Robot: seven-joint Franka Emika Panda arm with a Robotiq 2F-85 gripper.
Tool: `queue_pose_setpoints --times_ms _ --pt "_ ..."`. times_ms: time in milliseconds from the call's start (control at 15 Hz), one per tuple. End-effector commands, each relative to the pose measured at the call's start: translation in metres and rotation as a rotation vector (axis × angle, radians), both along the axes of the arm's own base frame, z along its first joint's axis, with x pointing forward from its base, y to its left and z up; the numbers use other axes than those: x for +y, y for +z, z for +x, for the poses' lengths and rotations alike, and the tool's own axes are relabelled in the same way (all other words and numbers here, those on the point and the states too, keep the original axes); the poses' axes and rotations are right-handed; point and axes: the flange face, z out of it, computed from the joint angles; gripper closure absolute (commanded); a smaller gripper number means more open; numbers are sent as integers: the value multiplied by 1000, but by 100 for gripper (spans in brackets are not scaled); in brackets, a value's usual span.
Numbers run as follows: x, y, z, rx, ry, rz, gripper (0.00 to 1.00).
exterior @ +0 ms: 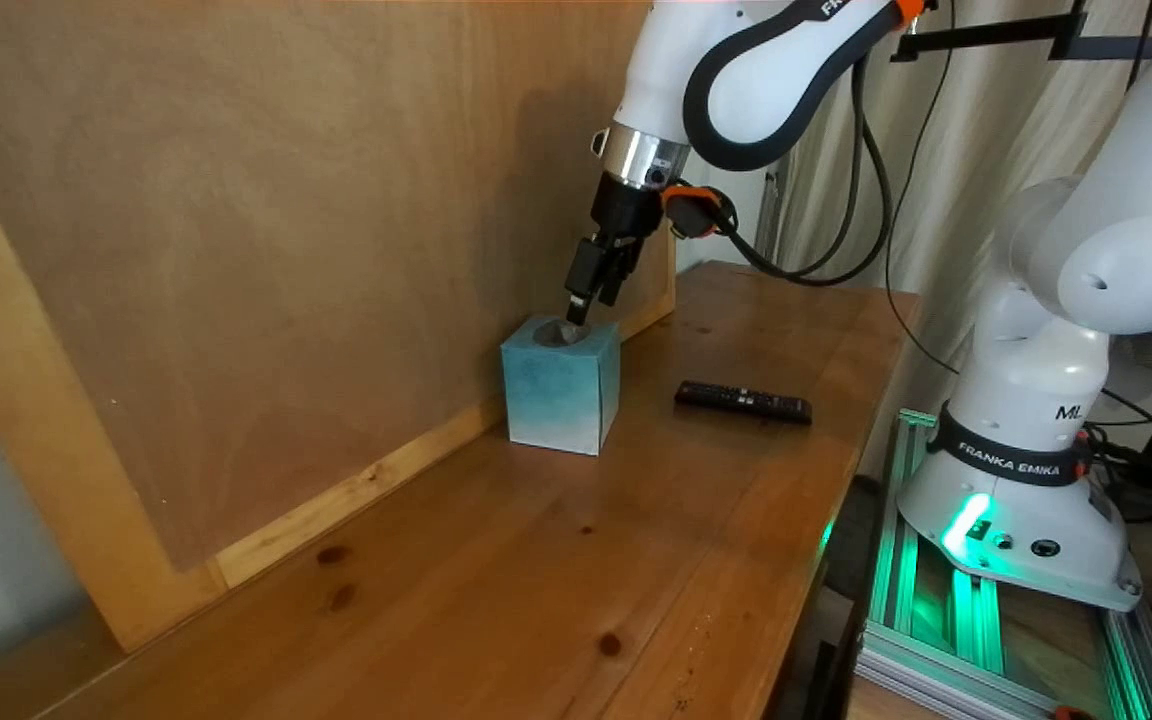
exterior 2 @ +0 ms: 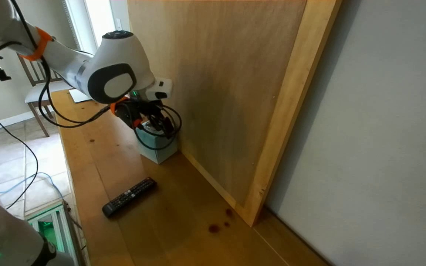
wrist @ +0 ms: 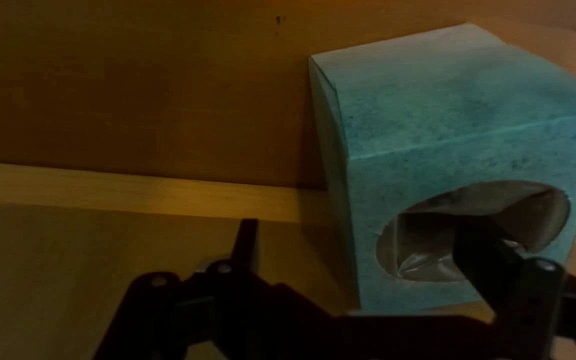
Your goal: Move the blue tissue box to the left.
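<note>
Blue tissue box [exterior: 551, 395]: stood upright on the wood table [exterior: 536, 570], just beside the wood panel [exterior: 286, 230]; touching it or not, couldn't tell.
Hole [wrist: 468, 200]: oval, in the box's top; crinkled film [wrist: 420, 264] showed inside.
Claw [wrist: 360, 230]: was wide, 2 fingers [wrist: 245, 245] well apart.
Finger at hole: overlapped it in the wrist view; inside or just above, couldn't tell.
Finger off box: hung out past the box's side, apart from it.
Arm [exterior: 651, 90]: hung over the table, claw end angled down.
Base [exterior: 1026, 515]: sat on a metal frame [exterior: 936, 675] beside the table, green light [exterior: 966, 525] on.
Remote [exterior: 743, 401]: black, lay flat on the table in both exterior views, apart from the box, on the base side.
</note>
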Motion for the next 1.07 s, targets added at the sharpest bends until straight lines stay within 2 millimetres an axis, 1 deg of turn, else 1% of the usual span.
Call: queue_pose_setpoints --times_ms 0,200,267,333,533,667,867,1000 --pt "3 -16 6 -7 -4 33 0" --pt "6 -25 8 1 -10 45 0" --pt "7 -28 8 4 -11 48 11" --pt "8 -29 8 7 -11 52 26" --pt "10 -32 7 17 -16 58 50" --pt "12 -31 6 21 -14 58 62" --pt "16 -27 3 23 -11 63 84" --pt "23 -25 0 35 -3 60 97"
